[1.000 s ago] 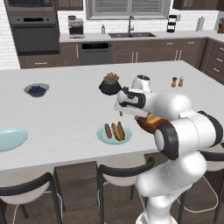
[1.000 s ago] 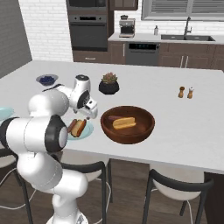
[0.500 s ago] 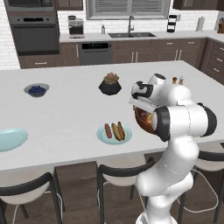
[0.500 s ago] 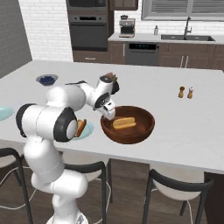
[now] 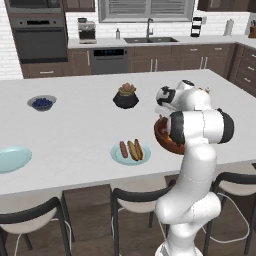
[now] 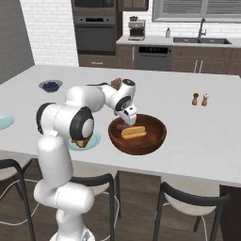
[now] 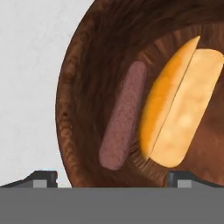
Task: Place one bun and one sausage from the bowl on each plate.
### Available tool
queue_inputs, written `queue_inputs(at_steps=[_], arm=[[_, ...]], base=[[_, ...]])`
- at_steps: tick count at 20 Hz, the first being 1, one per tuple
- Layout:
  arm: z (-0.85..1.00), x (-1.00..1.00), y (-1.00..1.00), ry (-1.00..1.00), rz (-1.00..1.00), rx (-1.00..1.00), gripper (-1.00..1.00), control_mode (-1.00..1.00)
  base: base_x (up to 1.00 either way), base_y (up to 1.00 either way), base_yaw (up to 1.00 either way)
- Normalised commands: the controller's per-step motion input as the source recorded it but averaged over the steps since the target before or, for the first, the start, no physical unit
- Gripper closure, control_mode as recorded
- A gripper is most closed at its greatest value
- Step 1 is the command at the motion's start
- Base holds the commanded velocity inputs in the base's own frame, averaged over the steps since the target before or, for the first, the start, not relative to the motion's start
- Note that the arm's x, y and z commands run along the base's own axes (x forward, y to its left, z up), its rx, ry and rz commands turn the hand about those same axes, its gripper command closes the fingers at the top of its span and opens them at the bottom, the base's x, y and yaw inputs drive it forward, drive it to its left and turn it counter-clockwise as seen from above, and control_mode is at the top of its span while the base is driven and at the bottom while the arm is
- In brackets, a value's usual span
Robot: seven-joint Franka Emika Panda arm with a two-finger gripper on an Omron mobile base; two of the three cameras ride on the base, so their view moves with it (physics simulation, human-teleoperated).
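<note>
Sausage (image 7: 124, 116) lay just beside the bun (image 7: 181, 109) at frame centre inside the bowl (image 7: 83, 87), so the gripper's (image 7: 112, 178) parted fingers risked nudging or pinching both.

You see a large round wooden bowl (image 7: 87, 87) of dark reddish-brown with swirling grain, a dull reddish-brown sausage (image 7: 124, 116), and a split bun (image 7: 181, 105), deep orange on one half, pale golden on the other. The tabletop (image 7: 26, 87) is plain off-white.

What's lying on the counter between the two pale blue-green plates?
Nothing: in the left base view the white counter is bare between the empty plate and the plate holding a bun and sausage.
</note>
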Motion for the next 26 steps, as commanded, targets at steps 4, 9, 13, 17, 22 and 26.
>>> queue_inputs(at_steps=[4,9,13,17,22,26], arm=[[-0.36,0.09,-0.38,0.00,-0.04,0.00,-1.00,-1.00],[-0.31,-0.24,-0.23,-0.01,-0.01,0.00,-1.00,-1.00],[-0.16,0.02,-0.01,0.00,0.00,0.00,-1.00,-1.00],[-0.15,0.05,-0.12,0.00,0.00,0.00,-1.00,-1.00],[-0.24,0.00,-0.11,0.00,0.00,0.00,-1.00,-1.00],[-0.25,0.00,-0.05,0.00,0.00,0.00,-1.00,-1.00]], base=[[0.00,0.00,0.00],[0.00,0.00,0.00],[0.00,0.00,0.00],[0.00,0.00,0.00],[0.00,0.00,0.00],[0.00,0.00,0.00]])
